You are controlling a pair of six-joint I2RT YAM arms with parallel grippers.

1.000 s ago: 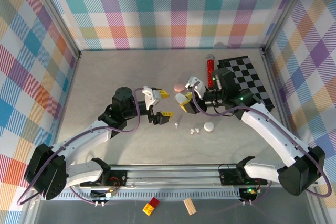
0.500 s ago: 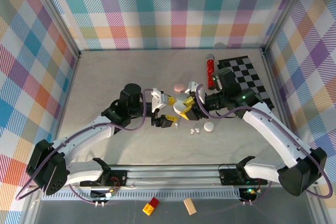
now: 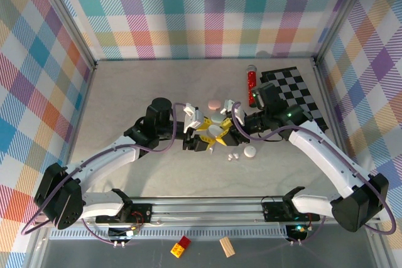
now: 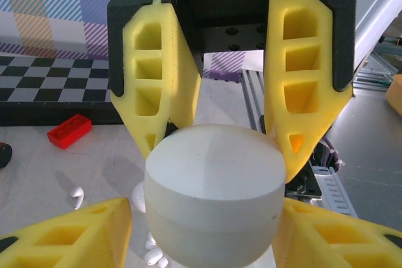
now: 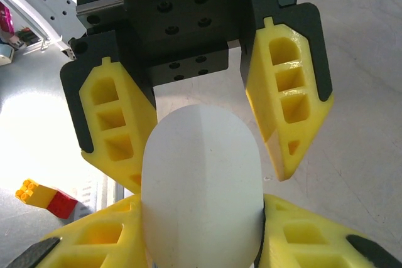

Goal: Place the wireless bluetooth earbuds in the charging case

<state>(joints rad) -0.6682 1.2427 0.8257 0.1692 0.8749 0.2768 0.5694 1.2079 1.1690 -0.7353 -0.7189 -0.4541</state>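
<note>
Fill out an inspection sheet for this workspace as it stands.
Surface: grey table; checkered mat at its far right.
Job's things: white case between both grippers; white earbuds loose on the table.
Clutter: pink case, white round piece, red glitter tube; red-yellow brick and wooden block beyond the near rail.
Grippers: right gripper shut on the white case; left gripper open around it, with a gap at one finger.
Cables: purple cables run along both arms.
Surroundings: plaid walls.
</note>
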